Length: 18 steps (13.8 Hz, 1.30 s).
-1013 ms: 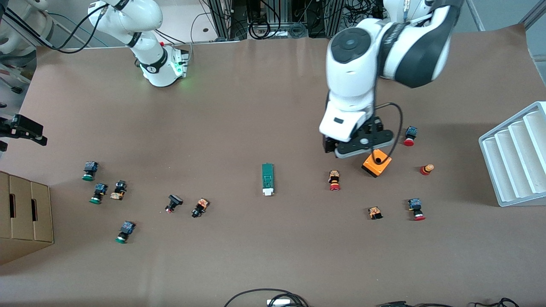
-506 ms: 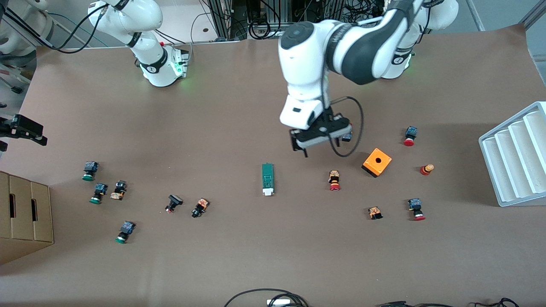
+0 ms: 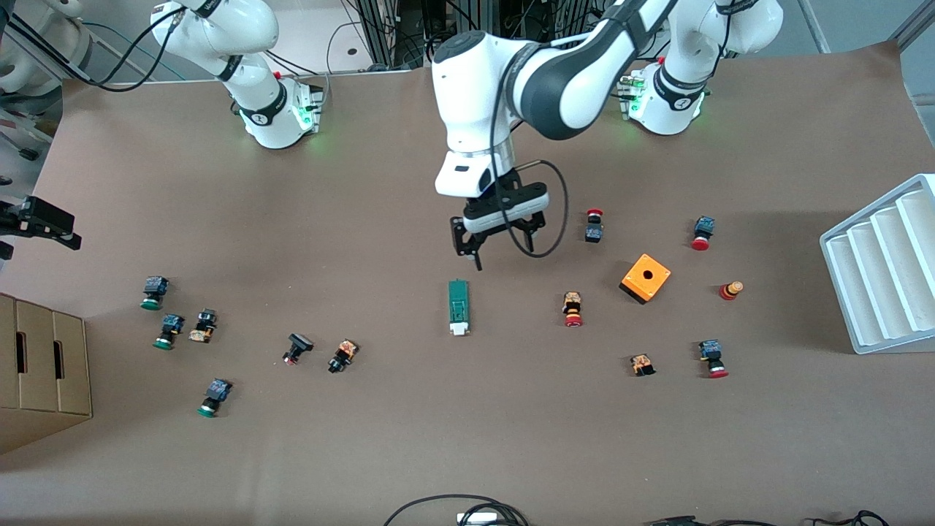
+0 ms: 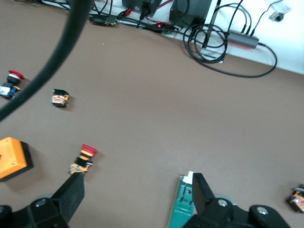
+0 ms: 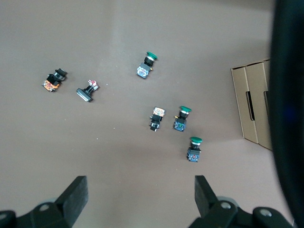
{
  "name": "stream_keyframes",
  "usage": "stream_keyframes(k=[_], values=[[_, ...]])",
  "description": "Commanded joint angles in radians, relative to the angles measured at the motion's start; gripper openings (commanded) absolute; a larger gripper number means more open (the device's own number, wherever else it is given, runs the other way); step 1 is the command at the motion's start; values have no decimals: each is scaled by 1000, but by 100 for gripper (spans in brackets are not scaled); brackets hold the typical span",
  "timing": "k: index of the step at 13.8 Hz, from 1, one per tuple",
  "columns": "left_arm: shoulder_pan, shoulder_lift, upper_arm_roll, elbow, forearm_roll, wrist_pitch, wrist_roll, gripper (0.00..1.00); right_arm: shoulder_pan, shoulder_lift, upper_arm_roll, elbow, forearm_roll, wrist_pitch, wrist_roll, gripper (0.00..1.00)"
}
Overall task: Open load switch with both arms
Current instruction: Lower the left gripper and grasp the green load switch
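The load switch (image 3: 458, 307) is a slim green bar with a white end block, lying flat mid-table with that block toward the front camera. My left gripper (image 3: 500, 245) hangs open and empty well above the table, beside the switch's farther end, offset toward the left arm's end of the table. In the left wrist view the load switch (image 4: 181, 210) lies partly under one finger (image 4: 201, 190) of the left gripper (image 4: 137, 199). My right gripper (image 5: 140, 199) waits open and empty, high over the right arm's end of the table.
An orange cube box (image 3: 646, 277) and several red push-buttons (image 3: 573, 309) lie toward the left arm's end. Green push-buttons (image 3: 168, 332) and a cardboard box (image 3: 44, 365) are at the right arm's end. A white stepped rack (image 3: 884, 263) stands at the table's edge.
The left arm has swung from over the orange box toward the load switch, its gripper open throughout. The right arm has not moved.
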Motion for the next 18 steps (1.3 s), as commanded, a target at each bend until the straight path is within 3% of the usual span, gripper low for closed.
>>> stream_keyframes(k=[1,5,9,18], values=[[-42,31,7,1,96,24,-137,100,3,6,-3,-4,20,6,-1,100],[-99,82,6,1,263,24,-308,100,4,9,-3,-2,12,6,-3,100],[-127,137,6,7,325,70,-421,100,1,9,-3,-2,17,6,0,100],[-147,324,-39,4,726,70,-637,100,1,9,3,1,14,6,-13,100]])
